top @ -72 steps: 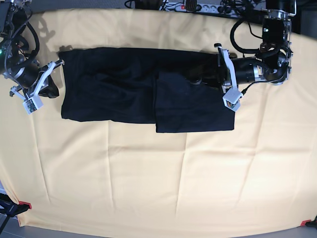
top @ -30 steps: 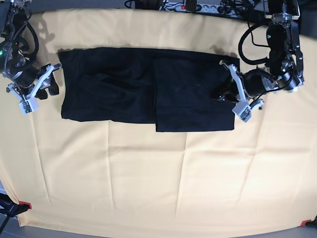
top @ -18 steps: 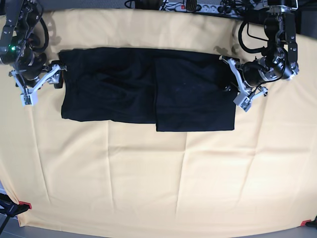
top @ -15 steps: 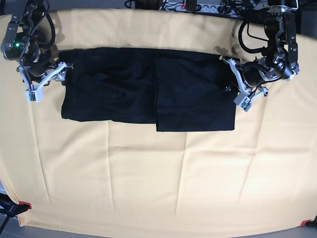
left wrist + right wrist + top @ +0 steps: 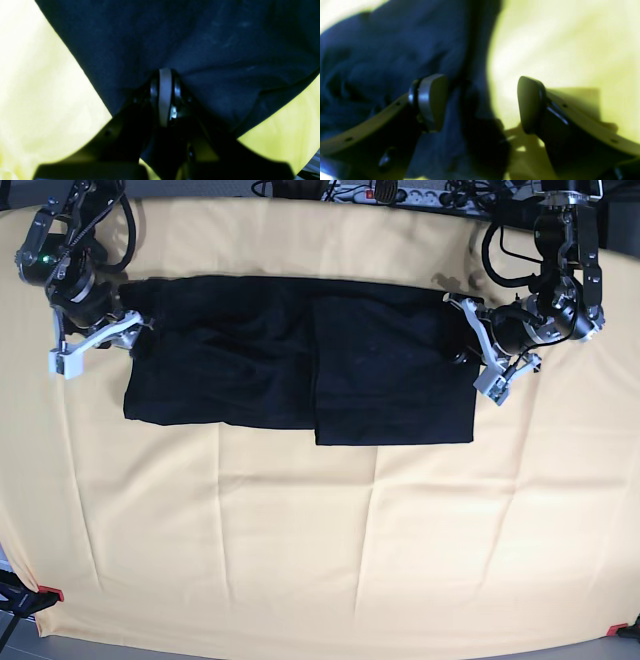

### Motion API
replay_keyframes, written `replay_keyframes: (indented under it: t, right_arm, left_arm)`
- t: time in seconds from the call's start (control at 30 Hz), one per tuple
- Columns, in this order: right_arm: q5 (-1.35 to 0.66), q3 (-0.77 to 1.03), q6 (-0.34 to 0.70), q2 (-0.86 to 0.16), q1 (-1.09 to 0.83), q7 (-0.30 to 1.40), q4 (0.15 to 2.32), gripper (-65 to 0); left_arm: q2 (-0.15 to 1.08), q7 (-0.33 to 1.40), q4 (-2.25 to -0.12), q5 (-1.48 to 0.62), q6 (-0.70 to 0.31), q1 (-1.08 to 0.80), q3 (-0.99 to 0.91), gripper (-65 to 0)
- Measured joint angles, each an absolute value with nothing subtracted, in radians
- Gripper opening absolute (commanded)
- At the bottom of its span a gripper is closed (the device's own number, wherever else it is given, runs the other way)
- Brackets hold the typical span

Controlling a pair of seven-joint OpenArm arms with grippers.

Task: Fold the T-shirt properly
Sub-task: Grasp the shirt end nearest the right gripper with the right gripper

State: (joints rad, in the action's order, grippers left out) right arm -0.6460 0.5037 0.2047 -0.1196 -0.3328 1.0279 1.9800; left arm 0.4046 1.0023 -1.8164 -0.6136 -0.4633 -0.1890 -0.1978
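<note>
Base view: the T-shirt [image 5: 300,360] is seen spread as a long black band across the upper part of the yellow cloth [image 5: 320,530], with a folded panel laid over its half toward the view's right, reaching slightly lower than the rest. The right gripper [image 5: 98,345] is found at the shirt's end on the view's left, its jaws spread wide across that edge. The left gripper [image 5: 482,352] is set at the opposite end, at the folded panel's edge. A power strip [image 5: 385,192] is glimpsed beyond the far edge of the cloth.

Left wrist view: the left gripper [image 5: 165,75] is shown with its jaws pressed tight together, and dark fabric of the T-shirt [image 5: 200,45] is bunched at the tips; whether cloth is actually pinched cannot be told. Yellow cloth [image 5: 37,100] is seen on both sides.

Right wrist view: the right gripper [image 5: 480,102] is shown wide apart, one finger [image 5: 432,100] over the T-shirt [image 5: 382,62], the other over bare cloth [image 5: 557,45], and the shirt's edge is straddled. Nothing is held.
</note>
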Motion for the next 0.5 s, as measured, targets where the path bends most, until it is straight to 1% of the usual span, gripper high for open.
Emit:
replay_keyframes:
  t: [0.13, 0.33, 0.4, 0.5]
  right_arm:
    - [-0.683, 0.580, 0.205, -0.133, -0.325, 1.028, 1.980, -19.9]
    - [-0.719, 0.579, 0.213, -0.155, -0.324, 1.032, 1.971, -20.1]
    - [-0.740, 0.578, 0.213, -0.176, -0.320, 1.039, 1.932, -20.1]
    - [-0.786, 0.579, 0.248, -0.214, -0.297, 1.058, 1.827, -20.1]
  left_arm:
    - [0.405, 1.003, -1.816, -0.624, -0.463, -0.189, -0.198, -65.0]
    - [0.405, 1.013, -1.813, -0.658, -0.483, -0.191, -0.197, -65.0]
    - [0.405, 1.014, -1.813, -0.658, -0.483, -0.191, -0.197, -65.0]
    - [0.405, 1.021, -1.813, -0.658, -0.483, -0.191, -0.198, -65.0]
